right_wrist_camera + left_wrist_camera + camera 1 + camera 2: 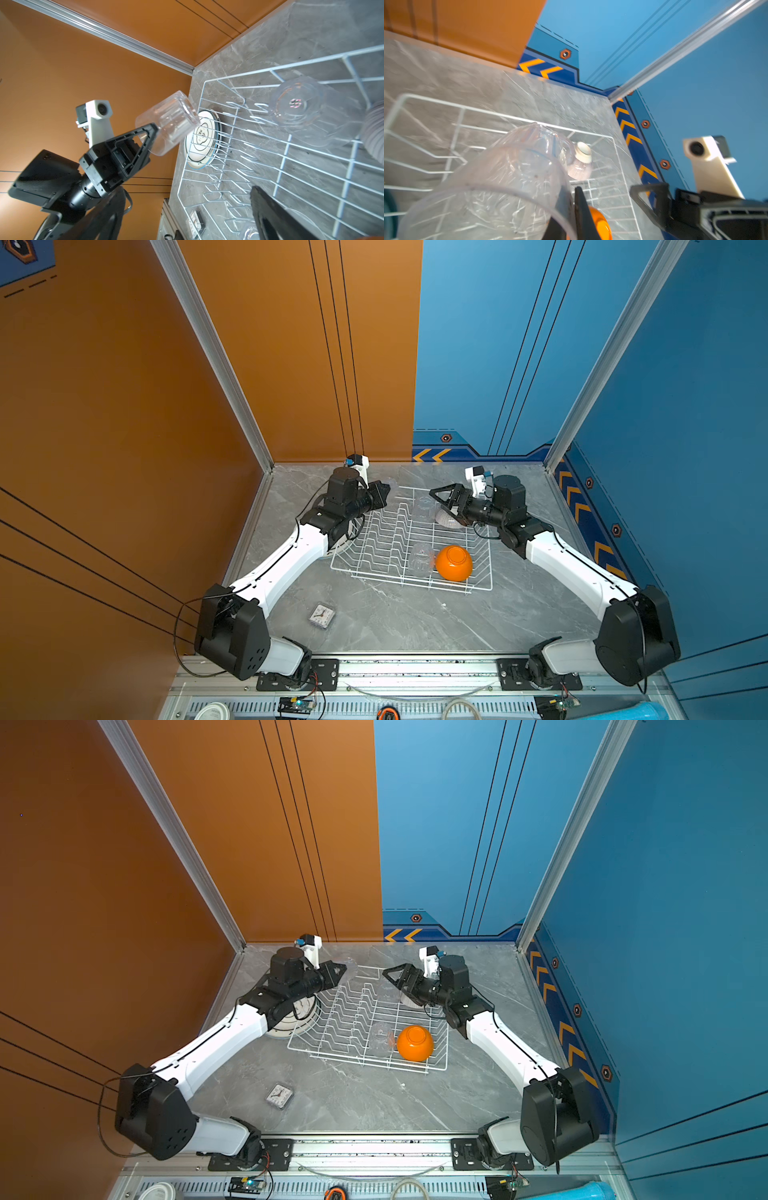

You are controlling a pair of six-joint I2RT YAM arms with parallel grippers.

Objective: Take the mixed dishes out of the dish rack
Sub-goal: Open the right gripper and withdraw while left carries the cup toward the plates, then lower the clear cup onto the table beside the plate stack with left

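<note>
Dish rack (386, 531) unloading, part done: 1 tumbler in transit, 4 dishes left inside.

Left gripper (152, 135) pinching held tumbler (170, 124) by its wall at the mouth, raised above rack's far left corner. Right gripper (438, 502) empty, jaws spread wide, hovering over far right section. Out of rack: patterned plate (286, 1025) flat on table (415, 622), just beside rack's left side, under left arm; 2nd plate beneath it, cannot tell. In rack: far tumbler (424, 506), ribbed bowl (448, 519) beside it, near tumbler (419, 560) next to orange bowl (454, 563), upturned. Plate dividers bare. Clock (322, 616) well apart on table, likely no part of job.
</note>
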